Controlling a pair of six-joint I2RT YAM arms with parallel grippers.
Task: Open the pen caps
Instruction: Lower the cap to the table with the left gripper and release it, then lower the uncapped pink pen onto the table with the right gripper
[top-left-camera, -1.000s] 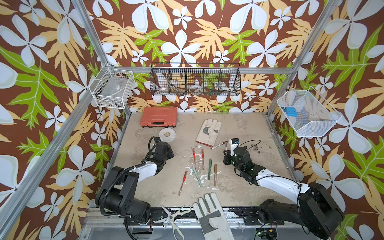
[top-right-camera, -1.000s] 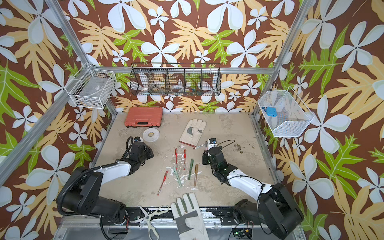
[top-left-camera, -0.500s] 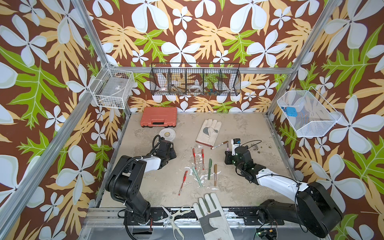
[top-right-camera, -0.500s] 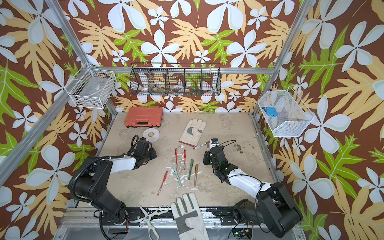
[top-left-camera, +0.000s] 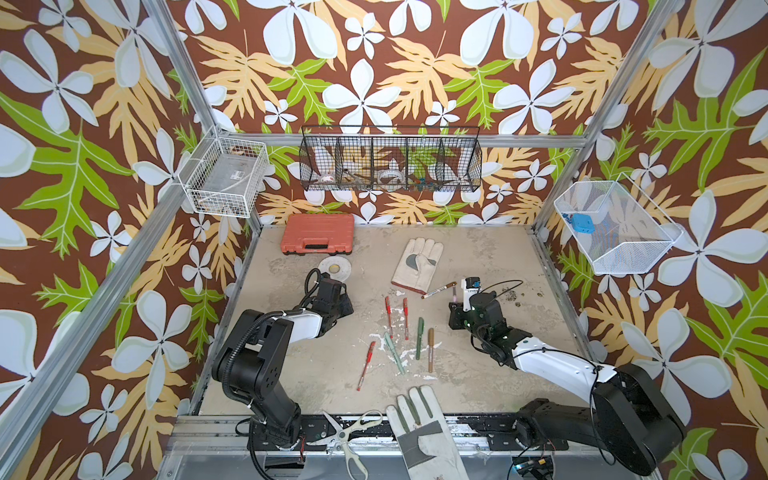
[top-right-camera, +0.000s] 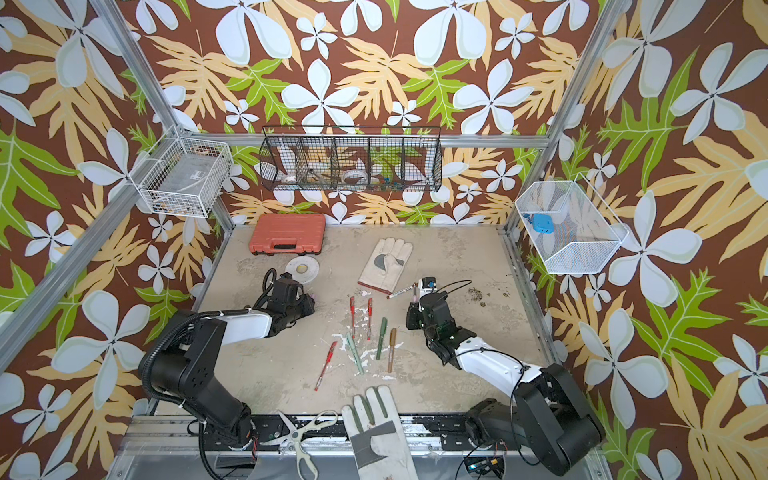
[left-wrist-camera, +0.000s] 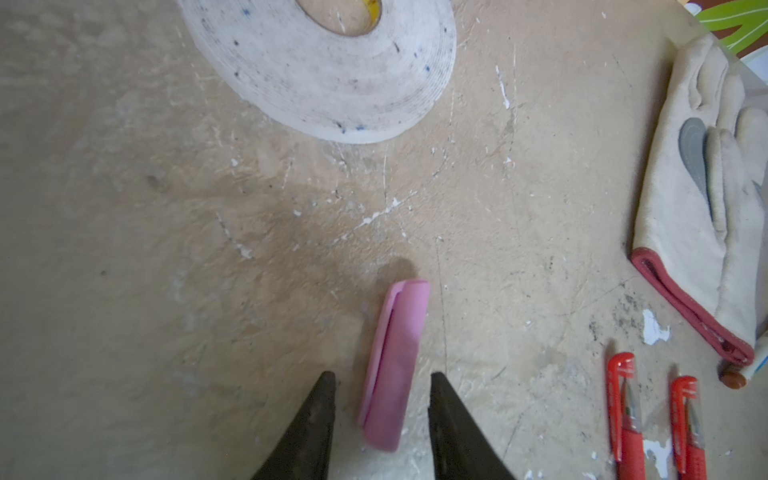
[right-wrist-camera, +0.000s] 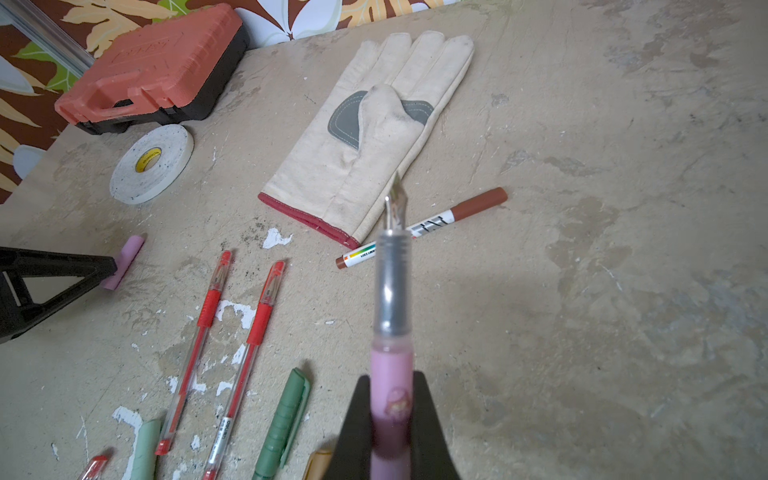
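The left pincer (left-wrist-camera: 382, 376) has just let go. Its jaws were pressed together a moment ago and now stand spread. The pink cap (left-wrist-camera: 395, 365) lies flat on the bench (left-wrist-camera: 166, 249) between them, touching neither as far as I can see, a little short of the tape roll (left-wrist-camera: 332, 75). Across the bench the right pincer (right-wrist-camera: 391, 380) is pinching the pink pen (right-wrist-camera: 392, 291) by its barrel, up off the bench with the nib bare. So that pen looks done: cap off and set down. What's left, I'd say, is parking the pen and moving on. The red pens (top-left-camera: 388, 311), green pen (top-left-camera: 419, 338), gold pen (top-left-camera: 431, 349), mint pen (top-left-camera: 394, 354) and marker (right-wrist-camera: 424, 226) all look capped.
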